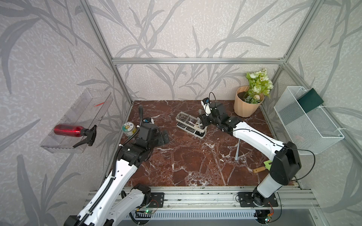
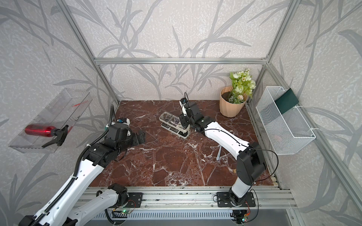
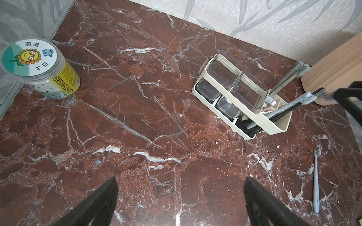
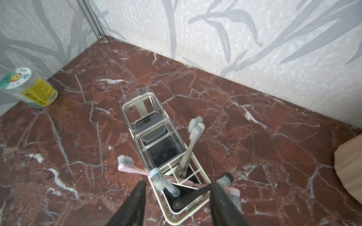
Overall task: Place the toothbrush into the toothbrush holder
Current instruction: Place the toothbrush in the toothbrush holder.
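Observation:
The cream toothbrush holder (image 1: 200,135) (image 2: 185,135) (image 3: 278,125) (image 4: 177,220) stands mid-table, with two clear cups and a slotted end. Several toothbrushes stand in the slots: two grey ones (image 4: 193,142), two pink ones (image 4: 137,170), a light blue one (image 4: 166,185) and a black one (image 4: 194,193). My right gripper (image 1: 203,120) (image 2: 183,122) (image 4: 178,184) hovers over that slotted end, jaws apart, gripping nothing; the black brush's head lies by one finger. Another light blue toothbrush (image 1: 237,150) (image 2: 219,152) (image 3: 316,182) lies flat on the marble. My left gripper (image 1: 165,138) (image 3: 180,178) is open, left of the holder.
A sunflower-label can (image 1: 128,129) (image 3: 37,66) sits at the left wall. A peach flower pot (image 1: 246,103) stands back right and a white mesh basket (image 1: 307,121) hangs on the right wall. A red spray bottle (image 1: 68,130) lies on a clear shelf. A wooden-handled tool (image 1: 260,168) lies near the right arm.

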You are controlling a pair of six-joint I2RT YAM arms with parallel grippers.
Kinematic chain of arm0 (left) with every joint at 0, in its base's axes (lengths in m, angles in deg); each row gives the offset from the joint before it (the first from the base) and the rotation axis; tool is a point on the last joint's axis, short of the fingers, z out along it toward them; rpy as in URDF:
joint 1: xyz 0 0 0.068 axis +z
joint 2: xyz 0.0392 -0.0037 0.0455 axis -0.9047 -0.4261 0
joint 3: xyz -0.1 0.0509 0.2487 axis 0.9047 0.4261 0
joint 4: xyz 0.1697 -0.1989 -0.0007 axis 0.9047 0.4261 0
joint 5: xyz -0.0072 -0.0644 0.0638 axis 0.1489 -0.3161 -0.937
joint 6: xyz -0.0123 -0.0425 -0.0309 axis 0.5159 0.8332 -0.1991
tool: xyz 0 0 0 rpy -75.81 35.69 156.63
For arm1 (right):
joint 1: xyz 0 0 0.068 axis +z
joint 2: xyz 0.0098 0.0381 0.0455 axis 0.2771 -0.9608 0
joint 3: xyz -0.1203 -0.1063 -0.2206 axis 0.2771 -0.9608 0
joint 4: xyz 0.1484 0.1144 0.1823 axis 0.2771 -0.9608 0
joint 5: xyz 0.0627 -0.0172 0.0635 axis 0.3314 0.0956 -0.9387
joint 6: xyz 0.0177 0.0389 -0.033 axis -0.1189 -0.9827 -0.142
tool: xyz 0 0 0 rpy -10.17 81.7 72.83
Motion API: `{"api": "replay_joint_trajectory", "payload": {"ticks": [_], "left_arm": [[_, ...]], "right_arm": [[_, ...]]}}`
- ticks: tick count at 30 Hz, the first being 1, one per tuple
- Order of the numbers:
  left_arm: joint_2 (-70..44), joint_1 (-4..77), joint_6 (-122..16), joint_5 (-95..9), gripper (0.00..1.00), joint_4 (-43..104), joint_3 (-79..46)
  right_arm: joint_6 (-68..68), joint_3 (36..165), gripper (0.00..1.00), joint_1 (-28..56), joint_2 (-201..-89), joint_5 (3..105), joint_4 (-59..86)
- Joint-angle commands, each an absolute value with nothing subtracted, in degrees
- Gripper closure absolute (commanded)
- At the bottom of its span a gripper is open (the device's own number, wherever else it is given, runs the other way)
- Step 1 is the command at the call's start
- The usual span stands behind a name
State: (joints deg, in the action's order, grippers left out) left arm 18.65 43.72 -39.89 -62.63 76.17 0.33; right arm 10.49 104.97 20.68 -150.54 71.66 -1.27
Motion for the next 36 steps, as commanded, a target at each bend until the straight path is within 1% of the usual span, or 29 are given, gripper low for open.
{"api": "replay_joint_trajectory", "payload": {"ticks": [1,7,9,12,16,21,26,30,36], "left_arm": [[19.19,44.17,-39.86,-62.78,0.01,76.03,0.83],[19.05,44.3,-39.93,-62.55,0.01,76.1,0.83],[19.11,44.3,-39.96,-62.38,0.01,76.08,0.82],[19.05,44.3,-39.98,-62.07,0.01,75.87,0.83],[18.96,44.33,-40.04,-61.67,0.01,76.04,0.74],[18.99,44.39,-40.04,-61.35,0.01,76.2,0.65],[18.69,44.4,-40.02,-60.99,0.01,76.26,0.57],[18.53,44.39,-40.21,-60.71,0.01,76.42,0.56],[17.83,44.39,-40.29,-60.61,0.01,76.69,0.39]], "right_arm": [[9.44,104.34,0.44,20.94,-146.98,71.56,-2.16],[8.43,99.85,0.43,20.61,-141.03,75.4,-4.86],[6.96,98.1,0.4,19.73,-139.06,75.88,-7.52],[3.35,95.3,0.39,17.47,-136.75,76.4,-12.76],[-0.7,89.38,0.39,12.4,-134.24,75.52,-17.4],[-4.18,81.34,0.38,4.98,-132.97,73.34,-18.13],[-4.97,80.02,0.37,1.84,-135.74,75.59,-19.56],[-6.72,81.9,0.37,-1.06,-140.36,75.83,-21.98],[-6.35,85.65,0.37,-3.08,-146.34,77.36,-24.28]]}}
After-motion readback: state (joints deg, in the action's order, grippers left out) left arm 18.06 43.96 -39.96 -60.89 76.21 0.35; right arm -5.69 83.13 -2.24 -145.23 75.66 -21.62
